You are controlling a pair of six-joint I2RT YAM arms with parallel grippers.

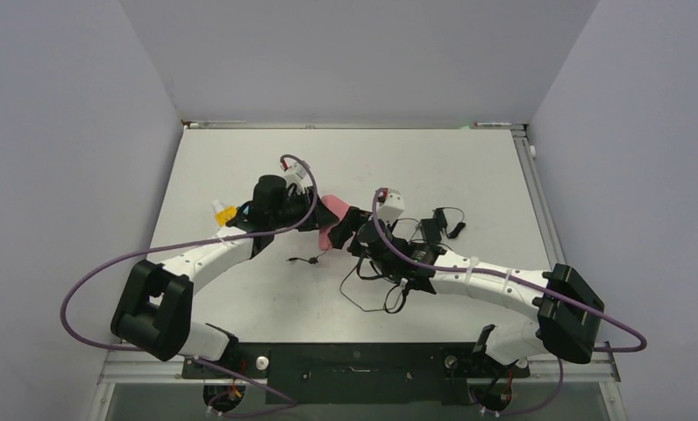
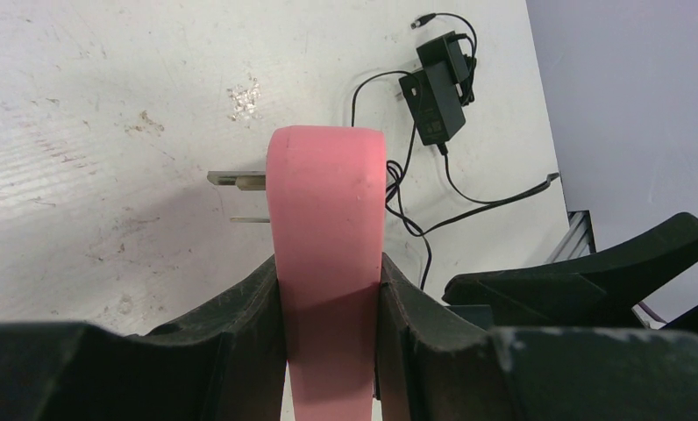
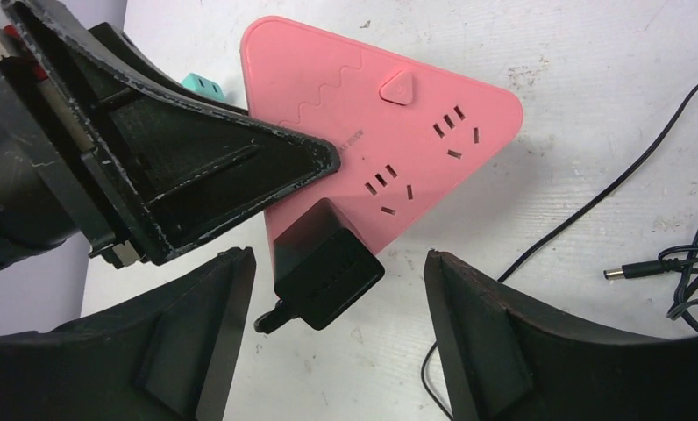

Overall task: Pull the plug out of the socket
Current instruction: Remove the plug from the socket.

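The socket is a pink triangular power strip, also seen in the top view and edge-on in the left wrist view. My left gripper is shut on its edge and holds it; its black fingers show over the strip's left side. A black plug sits in the strip's near corner. My right gripper is open, its jaws standing wide on either side of the plug without touching it.
A second black adapter with a coiled thin cable lies on the white table to the right. A barrel connector lies near the right gripper. A yellow item lies left of the left arm.
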